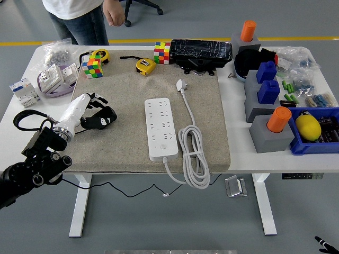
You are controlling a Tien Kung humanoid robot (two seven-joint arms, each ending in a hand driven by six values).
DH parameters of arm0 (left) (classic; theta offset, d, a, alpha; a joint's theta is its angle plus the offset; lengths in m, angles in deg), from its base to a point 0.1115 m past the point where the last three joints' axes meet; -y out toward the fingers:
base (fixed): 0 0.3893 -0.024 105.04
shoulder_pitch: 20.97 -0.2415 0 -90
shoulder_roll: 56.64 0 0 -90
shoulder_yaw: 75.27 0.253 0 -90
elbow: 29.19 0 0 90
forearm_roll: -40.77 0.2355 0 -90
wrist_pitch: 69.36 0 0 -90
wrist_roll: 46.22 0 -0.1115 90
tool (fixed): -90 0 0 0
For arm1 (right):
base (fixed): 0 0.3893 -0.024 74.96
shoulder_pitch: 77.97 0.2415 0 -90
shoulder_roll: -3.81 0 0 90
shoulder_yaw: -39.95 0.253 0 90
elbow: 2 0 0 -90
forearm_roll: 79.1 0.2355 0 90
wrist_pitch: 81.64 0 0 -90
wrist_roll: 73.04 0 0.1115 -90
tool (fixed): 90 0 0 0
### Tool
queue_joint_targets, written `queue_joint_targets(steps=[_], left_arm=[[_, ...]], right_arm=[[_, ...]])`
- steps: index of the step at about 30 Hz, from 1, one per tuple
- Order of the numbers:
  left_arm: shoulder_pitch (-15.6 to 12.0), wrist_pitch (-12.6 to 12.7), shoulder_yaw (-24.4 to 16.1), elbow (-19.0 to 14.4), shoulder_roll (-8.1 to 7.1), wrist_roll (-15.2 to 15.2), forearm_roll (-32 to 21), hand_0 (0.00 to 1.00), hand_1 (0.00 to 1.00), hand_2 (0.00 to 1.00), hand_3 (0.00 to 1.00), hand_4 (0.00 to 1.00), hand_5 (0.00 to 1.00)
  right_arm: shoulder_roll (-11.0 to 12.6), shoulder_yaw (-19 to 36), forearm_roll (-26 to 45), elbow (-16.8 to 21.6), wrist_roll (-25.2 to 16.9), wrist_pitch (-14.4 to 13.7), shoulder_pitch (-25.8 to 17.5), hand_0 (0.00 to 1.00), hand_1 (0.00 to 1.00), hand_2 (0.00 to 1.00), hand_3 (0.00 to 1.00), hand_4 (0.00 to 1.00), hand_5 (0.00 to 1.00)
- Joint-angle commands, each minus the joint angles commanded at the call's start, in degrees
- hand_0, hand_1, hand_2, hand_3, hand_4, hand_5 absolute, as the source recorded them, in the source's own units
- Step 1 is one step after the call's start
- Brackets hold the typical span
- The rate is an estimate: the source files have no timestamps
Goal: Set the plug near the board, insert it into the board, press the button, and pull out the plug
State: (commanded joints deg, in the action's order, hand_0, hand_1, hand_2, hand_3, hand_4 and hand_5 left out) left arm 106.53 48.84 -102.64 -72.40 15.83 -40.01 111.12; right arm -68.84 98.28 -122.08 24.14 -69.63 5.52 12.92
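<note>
Plug (181, 84), white, lies free on the tan mat (127, 143) in the upper centre of the frame, just right of the top end of the power strip (162, 128). Its cable (192, 153) runs down the right side of the strip into a loose coil at the mat's lower edge. Left robot hand (98, 112), black-fingered with a white forearm shell, is low over the mat at centre left, well apart from both strip and plug; its fingers are opening to set down a black charger. Only the tip of the right robot hand appears, in the lower right corner. A person (87, 16) stands at the upper left, beyond the surface (241, 153), hands off it. No prongs sit in any socket of the strip. Judged from this layout, the task has begun and a step is still under way.
</note>
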Motion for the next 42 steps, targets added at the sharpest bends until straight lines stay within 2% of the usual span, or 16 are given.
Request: queue_joint_targets(steps=[2, 3, 7, 8, 9, 14, 15, 16, 20, 24, 31, 38, 42], left_arm=[[-0.2, 0.0, -0.4, -0.3, -0.1, -0.1, 0.4, 0.717, 0.786, 0.781, 0.806, 0.981, 0.335], [-0.5, 0.0, -1.1, -0.7, -0.21, -0.1, 0.9, 0.709, 0.784, 0.784, 0.808, 0.998, 0.372], [-2.5, 0.9, -5.8, -3.2, -0.68, 1.0, 2.8, 0.709, 0.784, 0.784, 0.808, 0.998, 0.372], [-3.4, 1.5, -7.5, -4.2, -0.82, 1.7, 3.2, 0.709, 0.784, 0.784, 0.808, 0.998, 0.372], [-4.3, 2.1, -9.7, -5.6, -0.93, 2.5, 3.6, 0.569, 0.683, 0.695, 0.753, 0.954, 0.35], [-8.6, 2.8, -19.4, -11.3, -1.34, 4.5, 2.5, 0.569, 0.683, 0.695, 0.753, 0.954, 0.35], [-9.6, 2.5, -21.3, -12.4, -1.47, 4.4, 2.0, 0.519, 0.656, 0.632, 0.673, 0.893, 0.314], [-10.7, 2.2, -23.7, -13.5, -1.64, 4.3, 1.2, 0.519, 0.656, 0.632, 0.673, 0.893, 0.314], [-14.0, 1.7, -30.7, -15.7, -2.21, 4.3, 0.5, 0.519, 0.656, 0.632, 0.673, 0.893, 0.314], [-16.8, 1.4, -35.6, -18.2, -2.81, 4.2, 0.2, 0.545, 0.656, 0.628, 0.67, 0.896, 0.328], [-19.9, 0.5, -40.3, -21.7, -3.48, 3.3, -1.2, 0.545, 0.656, 0.621, 0.659, 0.885, 0.315], [-21.6, -0.2, -43.9, -21.8, -3.09, 3.3, -3.4, 0.545, 0.65, 0.615, 0.652, 0.862, 0.294], [-22.5, -0.4, -44.4, -22.2, -3.21, 3.2, -4.0, 0.543, 0.646, 0.613, 0.651, 0.852, 0.298]], right_arm=[[0.0, 0.0, 0.0, 0.0, 0.0, 0.0, 0.0, 0.622, 0.671, 0.641, 0.572, 0.974, 0.582], [0.0, 0.0, 0.0, 0.0, 0.0, 0.0, 0.0, 0.623, 0.671, 0.641, 0.572, 0.974, 0.582], [0.0, -0.1, -0.1, 0.0, 0.0, 0.0, 0.0, 0.623, 0.671, 0.641, 0.572, 0.974, 0.582], [0.0, -0.1, -0.1, 0.0, 0.0, 0.0, 0.0, 0.623, 0.671, 0.641, 0.572, 0.974, 0.582], [0.0, -0.1, -0.1, -0.1, 0.0, 0.0, 0.0, 0.623, 0.671, 0.641, 0.572, 0.975, 0.583], [-0.2, -0.3, -0.1, -0.5, 0.0, 0.0, 0.1, 0.623, 0.671, 0.641, 0.572, 0.975, 0.583], [-0.3, -0.4, -0.1, -0.5, 0.0, 0.0, 0.2, 0.623, 0.671, 0.641, 0.572, 0.975, 0.583], [-0.3, -0.5, -0.2, -0.7, -0.1, 0.0, 0.3, 0.623, 0.671, 0.641, 0.572, 0.975, 0.583], [-0.2, -1.1, 0.0, -1.1, -0.1, 0.0, 0.7, 0.623, 0.671, 0.641, 0.572, 0.975, 0.583], [-0.2, -1.6, 0.3, -1.6, -0.2, -0.1, 0.8, 0.622, 0.672, 0.641, 0.572, 0.976, 0.585], [-0.5, -1.6, 0.3, -2.0, -0.1, -0.1, 0.7, 0.622, 0.67, 0.641, 0.572, 0.976, 0.586], [-1.0, -0.9, 0.1, -2.1, -0.2, -0.1, 0.7, 0.623, 0.67, 0.641, 0.573, 0.976, 0.587], [-1.2, -0.5, 0.0, -2.1, -0.2, -0.1, 0.8, 0.622, 0.67, 0.641, 0.573, 0.977, 0.589]])
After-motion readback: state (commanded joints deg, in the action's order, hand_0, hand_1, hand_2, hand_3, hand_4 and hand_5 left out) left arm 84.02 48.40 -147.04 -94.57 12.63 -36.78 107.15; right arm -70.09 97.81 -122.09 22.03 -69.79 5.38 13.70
